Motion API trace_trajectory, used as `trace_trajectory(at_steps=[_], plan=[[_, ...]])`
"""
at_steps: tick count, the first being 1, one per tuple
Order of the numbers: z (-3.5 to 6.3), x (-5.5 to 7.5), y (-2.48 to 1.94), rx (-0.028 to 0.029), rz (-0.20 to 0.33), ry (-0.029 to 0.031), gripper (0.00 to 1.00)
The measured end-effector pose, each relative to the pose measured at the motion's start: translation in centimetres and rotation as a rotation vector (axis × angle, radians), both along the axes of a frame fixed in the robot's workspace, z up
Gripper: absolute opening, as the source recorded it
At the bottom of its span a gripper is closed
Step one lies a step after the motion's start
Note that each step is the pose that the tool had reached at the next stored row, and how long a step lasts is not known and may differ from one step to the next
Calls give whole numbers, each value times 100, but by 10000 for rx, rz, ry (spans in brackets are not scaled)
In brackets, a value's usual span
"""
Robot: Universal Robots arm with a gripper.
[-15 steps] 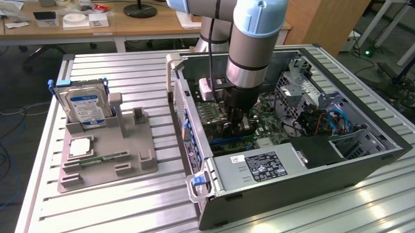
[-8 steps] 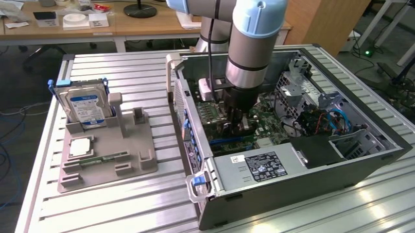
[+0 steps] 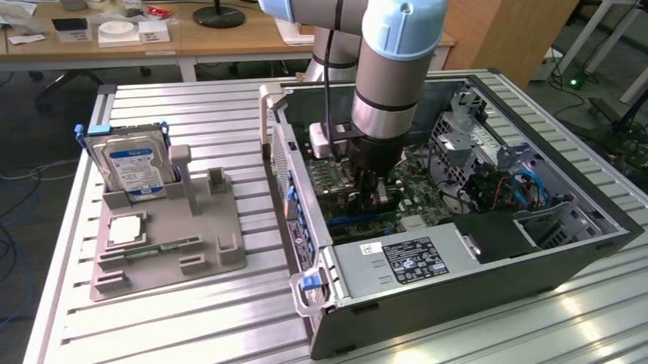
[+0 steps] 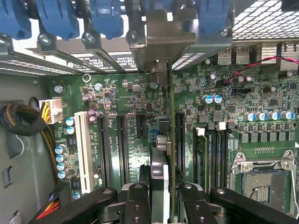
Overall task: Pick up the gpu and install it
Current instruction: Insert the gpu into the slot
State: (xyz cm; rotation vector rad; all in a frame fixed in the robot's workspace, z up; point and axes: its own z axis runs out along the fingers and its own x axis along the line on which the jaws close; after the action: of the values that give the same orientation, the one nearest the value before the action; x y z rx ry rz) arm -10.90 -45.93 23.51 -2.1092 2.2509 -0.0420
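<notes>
Gripper (image 4: 161,205) clamped on gpu (image 4: 164,140), held edge-on above motherboard (image 4: 126,98) slots inside open computer case (image 3: 567,254), mid-board.

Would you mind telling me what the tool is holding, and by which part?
The tool grips the gpu edge-on by its upper edge, above the motherboard slots.

Arm (image 3: 390,68) vertical, claw (image 4: 161,205) pinched narrow

An open computer case (image 3: 567,250) lies on the bench (image 3: 202,318), toward the exterior view's right. To its left sits a holder (image 3: 167,254) with a hard drive (image 3: 132,168) upright at its far end. The gripper (image 4: 161,196) holds the gpu (image 4: 159,172) edge-on above the motherboard (image 4: 131,102) inside the case.
</notes>
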Motion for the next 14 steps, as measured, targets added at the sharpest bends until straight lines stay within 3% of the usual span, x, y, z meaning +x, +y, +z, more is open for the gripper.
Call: trace_trajectory(at_steps=[14], plan=[[-12, 0, 4, -1, 55, 0, 28]])
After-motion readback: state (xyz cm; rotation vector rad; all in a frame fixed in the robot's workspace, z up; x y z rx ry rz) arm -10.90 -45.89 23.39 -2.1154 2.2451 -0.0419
